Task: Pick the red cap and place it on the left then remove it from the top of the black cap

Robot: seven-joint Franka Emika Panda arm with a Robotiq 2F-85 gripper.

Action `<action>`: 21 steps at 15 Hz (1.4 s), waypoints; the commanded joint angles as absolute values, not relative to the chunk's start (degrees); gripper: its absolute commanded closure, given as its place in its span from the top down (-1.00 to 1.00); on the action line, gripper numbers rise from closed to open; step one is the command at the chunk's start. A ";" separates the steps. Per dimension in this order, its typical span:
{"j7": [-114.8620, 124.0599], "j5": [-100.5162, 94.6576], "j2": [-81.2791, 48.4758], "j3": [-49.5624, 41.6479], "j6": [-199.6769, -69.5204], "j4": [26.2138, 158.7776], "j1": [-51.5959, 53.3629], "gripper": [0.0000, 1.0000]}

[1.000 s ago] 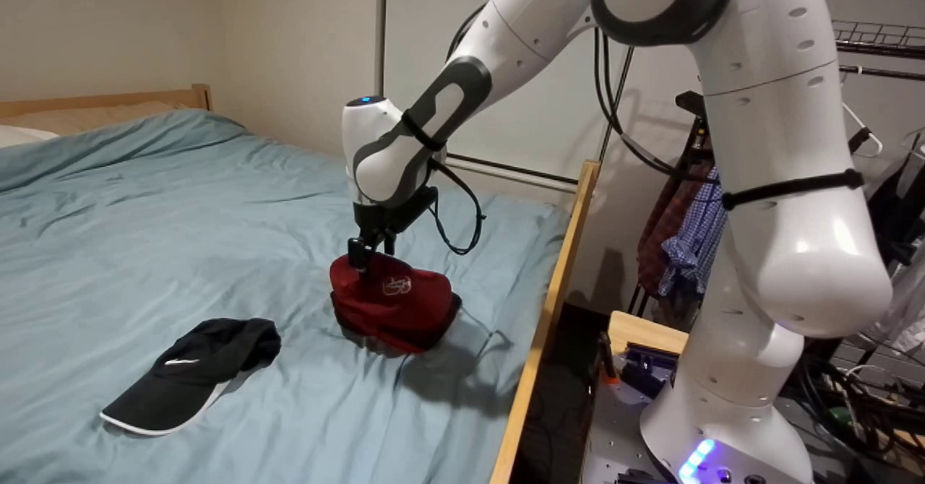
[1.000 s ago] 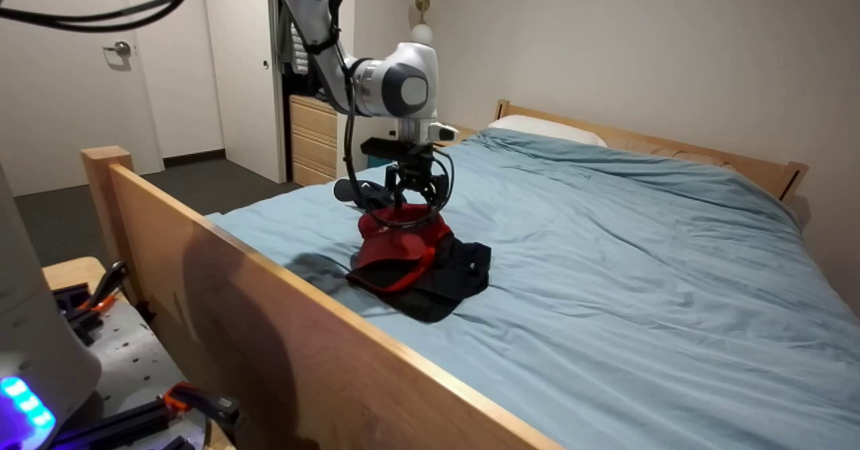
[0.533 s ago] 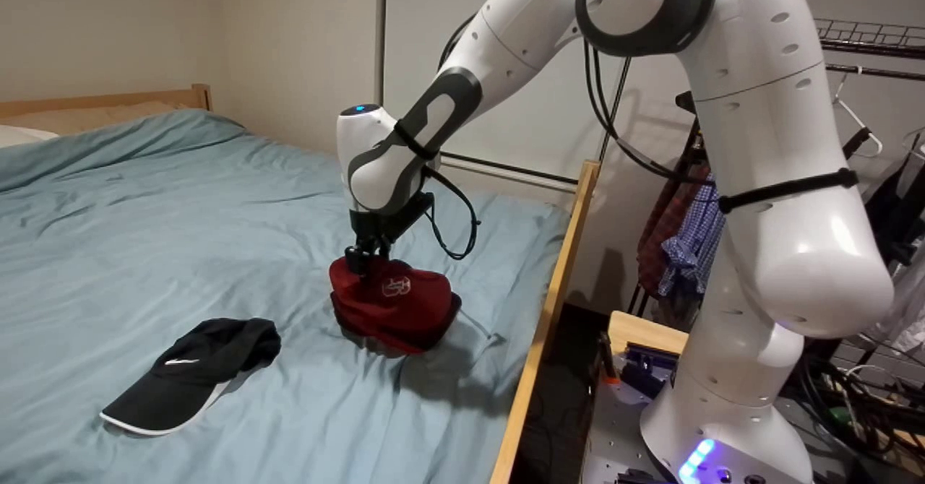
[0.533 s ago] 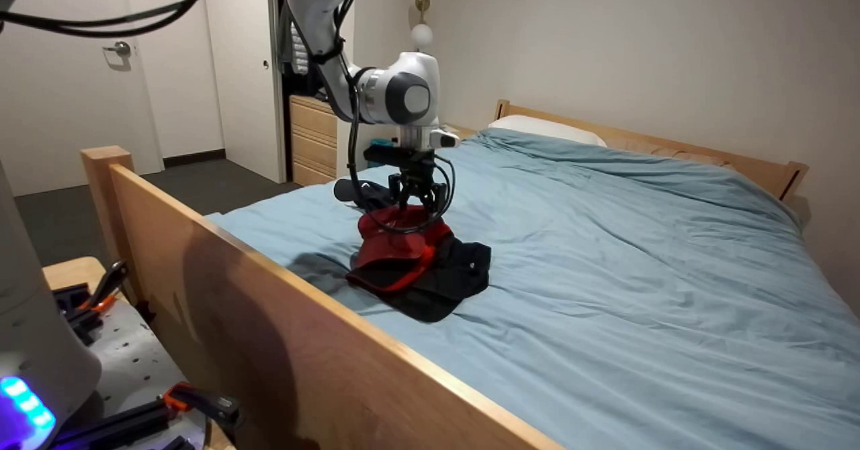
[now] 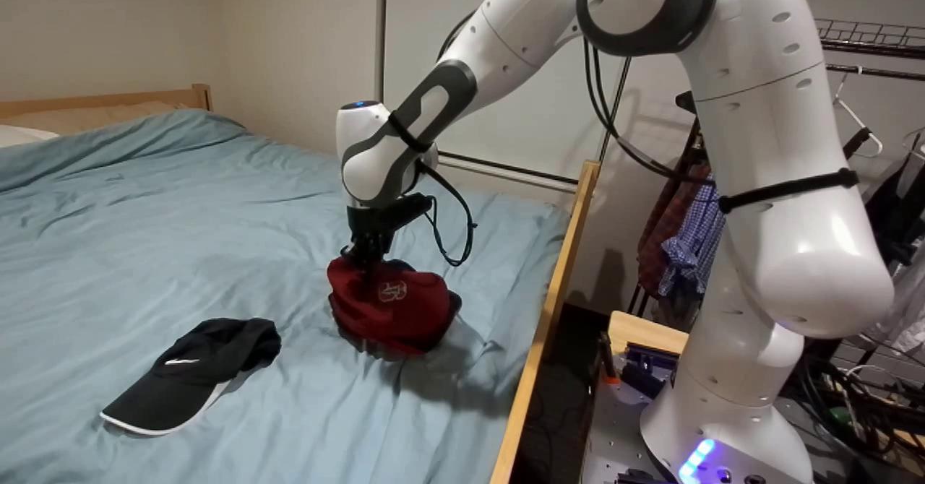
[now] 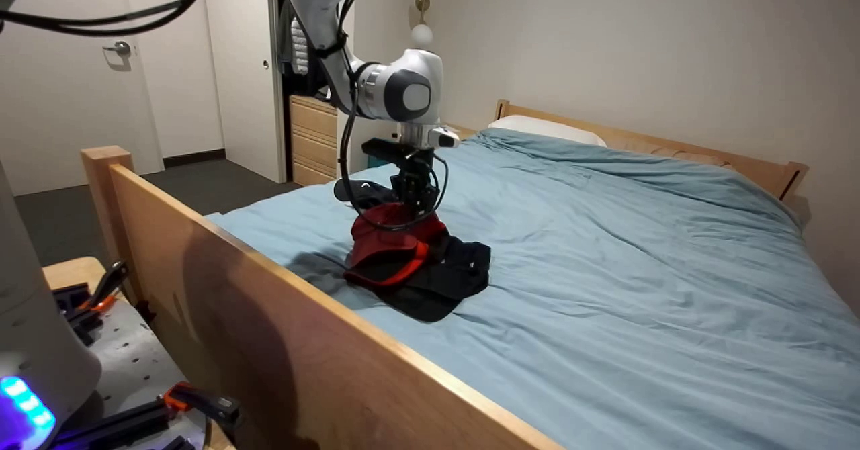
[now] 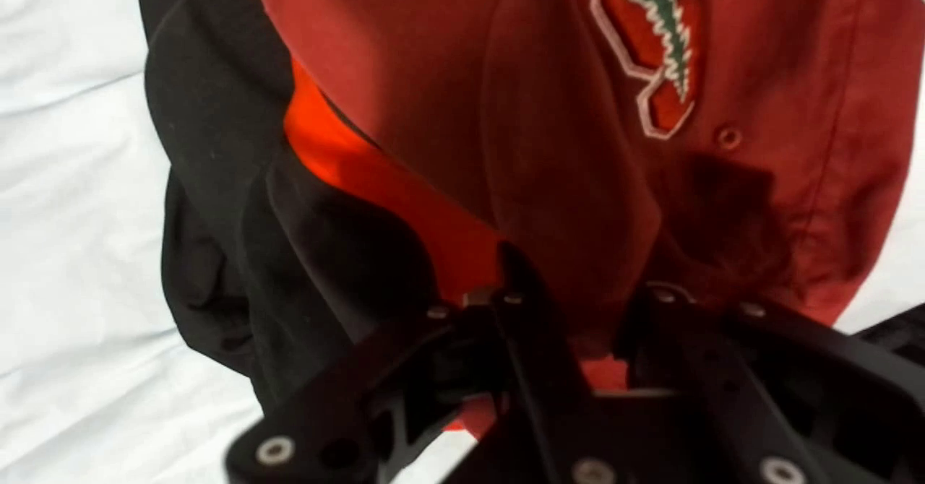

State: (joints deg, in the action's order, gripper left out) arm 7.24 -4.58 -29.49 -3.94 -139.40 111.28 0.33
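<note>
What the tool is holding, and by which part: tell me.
The red cap, it appears: the tool pinches a fold on its upper side, near the emblem. I can't tell exactly how much of it is caught.

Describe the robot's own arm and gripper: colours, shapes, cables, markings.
The arm is glossy white with rounded links, dark grey trim at some joints, black straps and looping black cables. Blue lights glow on its base; small oval dimples dot the links. The gripper is black, with angular linkages, slim jaws and, in the wrist view, small silvery screw heads.
</note>
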 commanded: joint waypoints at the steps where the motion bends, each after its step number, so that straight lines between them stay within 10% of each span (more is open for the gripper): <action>1: 12.74 -2.32 -26.63 -4.51 -136.24 112.30 0.83 -0.92; 21: 38.82 18.83 -17.20 0.29 -133.02 109.62 5.86 -0.89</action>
State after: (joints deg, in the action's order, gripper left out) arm 33.62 19.00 -16.11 0.56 -132.68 110.47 5.30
